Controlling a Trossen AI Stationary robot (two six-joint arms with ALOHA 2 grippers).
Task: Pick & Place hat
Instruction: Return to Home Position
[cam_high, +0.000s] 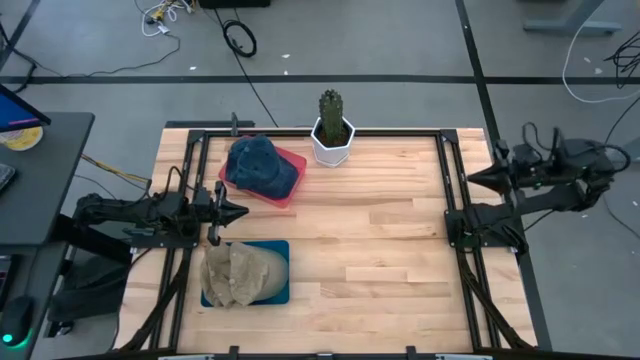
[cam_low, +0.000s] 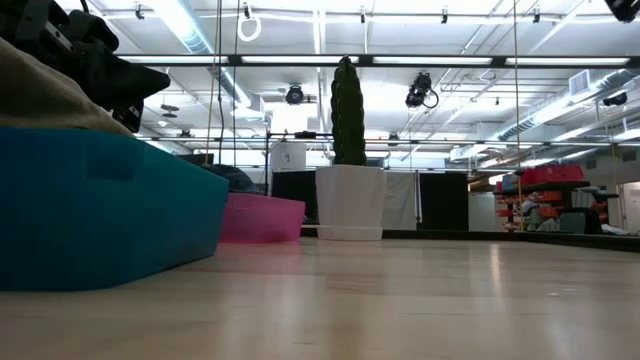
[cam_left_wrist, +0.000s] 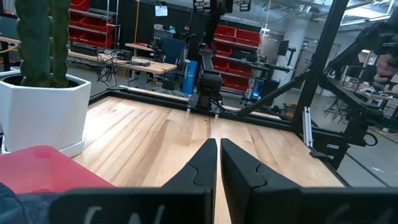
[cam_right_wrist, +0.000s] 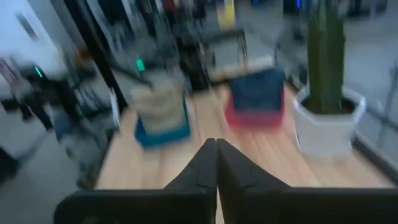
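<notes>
High view: brown cap (cam_high: 240, 274) in blue bin (cam_high: 281, 293), blue cap (cam_high: 258, 165) in red bin (cam_high: 297, 181). Left tool (cam_high: 243, 211) between them, right tool (cam_high: 470, 179) at tabletop's (cam_high: 380, 250) right edge, both pinched together.

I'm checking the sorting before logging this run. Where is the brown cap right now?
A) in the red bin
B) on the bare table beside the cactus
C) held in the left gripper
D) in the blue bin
D: in the high view the brown cap lies in the blue bin, while the red bin holds a blue cap.
</notes>
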